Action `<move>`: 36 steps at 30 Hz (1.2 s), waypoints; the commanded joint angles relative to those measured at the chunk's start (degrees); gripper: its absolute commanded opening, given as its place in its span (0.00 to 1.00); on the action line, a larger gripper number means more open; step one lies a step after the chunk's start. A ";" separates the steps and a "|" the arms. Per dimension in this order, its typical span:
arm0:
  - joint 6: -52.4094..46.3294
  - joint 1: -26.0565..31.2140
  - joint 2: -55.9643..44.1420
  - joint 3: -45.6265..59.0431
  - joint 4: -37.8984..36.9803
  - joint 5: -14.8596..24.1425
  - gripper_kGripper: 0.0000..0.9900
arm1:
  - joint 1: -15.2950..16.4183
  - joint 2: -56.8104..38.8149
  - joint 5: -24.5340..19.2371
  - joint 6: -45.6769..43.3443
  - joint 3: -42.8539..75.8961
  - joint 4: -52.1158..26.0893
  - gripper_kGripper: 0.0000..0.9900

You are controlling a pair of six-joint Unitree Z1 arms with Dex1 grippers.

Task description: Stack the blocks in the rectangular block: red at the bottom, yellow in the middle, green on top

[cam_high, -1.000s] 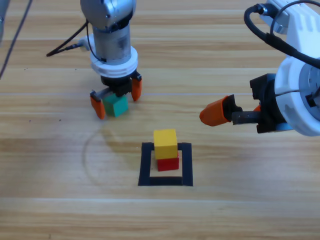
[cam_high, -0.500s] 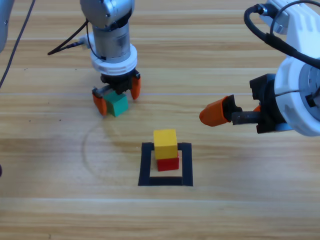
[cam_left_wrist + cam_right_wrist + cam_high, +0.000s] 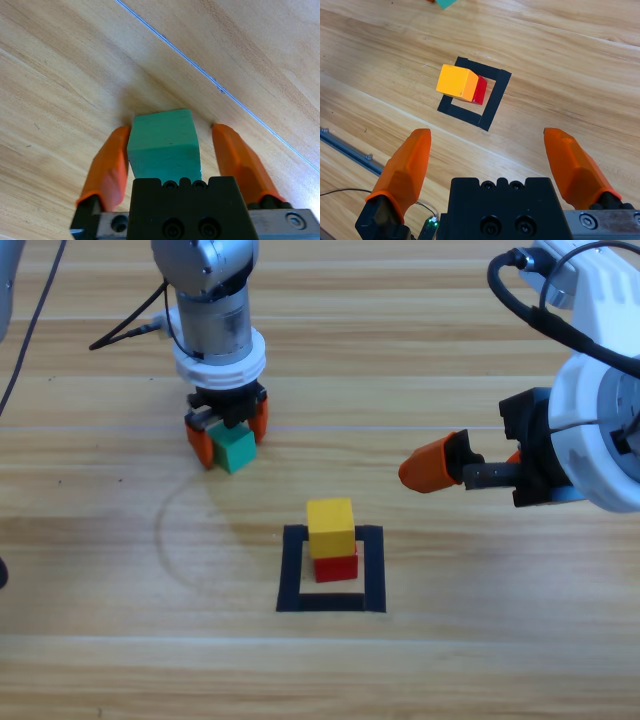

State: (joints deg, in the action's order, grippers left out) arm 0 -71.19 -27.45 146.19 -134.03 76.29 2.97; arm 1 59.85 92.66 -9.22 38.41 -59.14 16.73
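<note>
While the left gripper [image 3: 228,432] straddles green [image 3: 234,449] on the counter [image 3: 100,640], one jaw touching and the other a bit off, the yellow [image 3: 331,526]-on-red [image 3: 337,567] stack sits at its 5 o'clock, and the right gripper [image 3: 492,162] hangs spread wide at 3.
</note>
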 commanded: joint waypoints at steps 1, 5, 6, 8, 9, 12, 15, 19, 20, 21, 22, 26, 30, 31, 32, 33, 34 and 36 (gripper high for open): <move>1.31 1.17 3.57 0.62 0.52 -1.48 0.57 | -1.49 3.32 0.52 0.26 1.48 -1.26 1.00; 5.09 1.17 2.17 0.62 0.96 -2.10 0.38 | -1.49 3.32 0.52 0.26 1.48 -1.26 1.00; 6.85 1.17 1.46 0.62 1.23 -2.18 0.31 | -1.49 3.32 0.52 0.26 1.40 -1.26 1.00; 11.42 1.25 -0.12 0.62 1.67 -2.18 0.16 | -1.49 3.40 0.52 0.35 1.40 -1.26 1.00; 15.46 1.43 -1.17 0.44 1.67 -2.53 0.07 | -1.49 3.40 0.52 0.35 1.40 -1.26 1.00; 29.35 2.13 -2.32 -2.90 1.93 -6.40 0.00 | -1.58 3.49 0.52 0.43 1.31 -1.26 1.00; 39.46 2.13 -3.55 -3.51 2.98 -8.42 0.00 | -1.58 3.49 0.52 0.43 1.31 -1.26 1.00; 50.62 0.11 -6.18 -2.81 4.57 -8.51 0.00 | -1.58 3.40 0.61 0.87 1.40 -1.26 1.00; 52.29 -0.50 -7.24 -1.67 4.57 -8.25 0.00 | -1.58 3.32 0.61 0.87 1.40 -1.26 1.00; 54.05 -0.94 -8.21 -0.61 4.57 -8.16 0.00 | -1.58 3.32 0.61 0.87 1.40 -1.26 1.00; 55.72 -1.65 -9.08 0.26 4.57 -7.81 0.00 | -1.58 3.32 0.70 0.87 1.40 -1.26 1.00; 59.67 -5.16 -13.13 3.96 4.57 -5.61 0.00 | -1.58 3.14 0.79 0.87 1.48 -1.26 1.00; 58.79 -8.59 -15.94 6.50 4.65 -5.00 0.00 | -1.58 2.79 0.87 0.87 1.57 -1.26 1.00; 57.39 -9.56 -16.56 7.03 4.65 -5.00 0.00 | -1.58 2.61 0.96 0.79 1.57 -1.26 1.00; 55.89 -10.17 -17.00 7.47 4.65 -5.00 0.00 | -1.58 2.44 0.96 0.79 1.66 -1.26 1.00; 54.14 -10.88 -17.43 7.74 4.65 -5.00 0.00 | -1.58 2.08 1.05 0.70 1.66 -1.08 1.00; 50.88 -12.02 -18.05 8.00 4.65 -4.91 0.00 | -1.58 2.00 1.05 0.70 1.75 -1.08 1.00; 46.23 -13.95 -18.40 7.56 4.65 -4.73 0.00 | -1.58 1.47 1.05 0.70 1.83 -0.91 1.00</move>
State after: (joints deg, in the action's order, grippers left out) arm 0 -18.66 -36.58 129.36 -127.42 80.59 -2.54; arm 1 59.84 92.77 -8.95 38.84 -59.13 16.72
